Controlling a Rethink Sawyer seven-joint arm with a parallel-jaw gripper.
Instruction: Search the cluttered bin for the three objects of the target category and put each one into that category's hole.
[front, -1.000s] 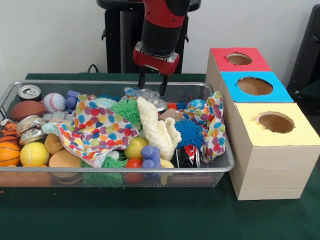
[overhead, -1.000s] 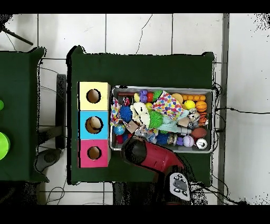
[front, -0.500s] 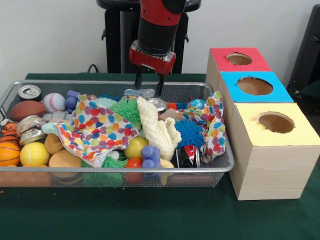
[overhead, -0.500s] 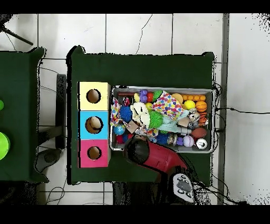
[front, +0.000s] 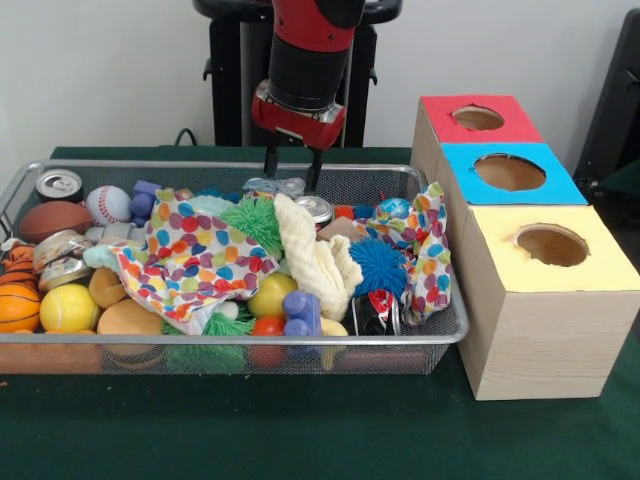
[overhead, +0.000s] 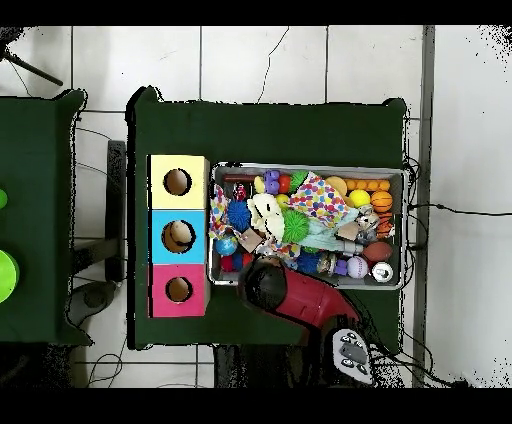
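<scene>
One red and black arm is hanging its claw (front: 292, 172) over the far edge of a wire bin (front: 440, 335) on a green surface (front: 300, 430). Its two fingers are standing apart, gripping nothing. Directly beneath the claw, a crumpled clear wrapper (front: 275, 185) is lying, long axis probably across the finger gap. Just below and beside it, a silver can (front: 318, 208) is sitting. Well off to one side, three boxes with holes, red (front: 478, 118), blue (front: 510, 172) and yellow (front: 552, 245), are waiting.
</scene>
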